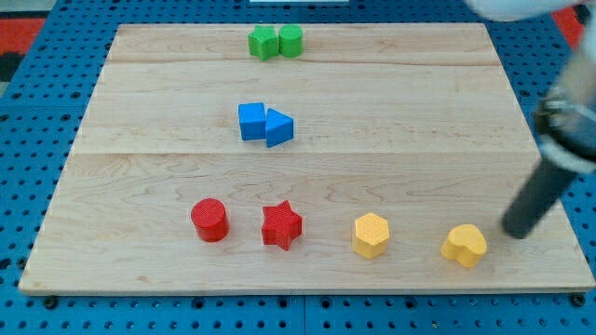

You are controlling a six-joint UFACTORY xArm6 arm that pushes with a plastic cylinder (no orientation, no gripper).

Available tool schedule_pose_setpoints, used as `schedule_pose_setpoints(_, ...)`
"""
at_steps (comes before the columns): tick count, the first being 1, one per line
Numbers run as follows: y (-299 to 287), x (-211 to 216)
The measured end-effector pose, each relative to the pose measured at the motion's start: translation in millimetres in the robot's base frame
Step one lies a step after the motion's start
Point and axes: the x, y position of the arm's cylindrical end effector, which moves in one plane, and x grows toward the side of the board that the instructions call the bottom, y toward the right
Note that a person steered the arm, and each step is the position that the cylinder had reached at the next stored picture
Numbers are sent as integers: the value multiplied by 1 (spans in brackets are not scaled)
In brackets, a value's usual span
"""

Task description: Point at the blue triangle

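The blue triangle (279,127) lies on the wooden board (140,167) a little above the middle, touching the right side of a blue cube (251,121). My tip (515,233) is at the view's lower right, far from the blue triangle. It sits just to the right of a yellow heart-shaped block (464,245) with a small gap between them.
Two green blocks (277,42) sit side by side at the board's top edge. Along the bottom stand a red cylinder (210,220), a red star (281,225) and a yellow hexagon (371,234). Blue pegboard surrounds the board.
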Motion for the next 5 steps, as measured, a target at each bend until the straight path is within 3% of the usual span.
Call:
schedule_pose_setpoints(2, 22, -22)
schedule_pose_setpoints(3, -23, -55)
schedule_pose_setpoints(4, -126, -85)
schedule_pose_setpoints(5, -165, -86)
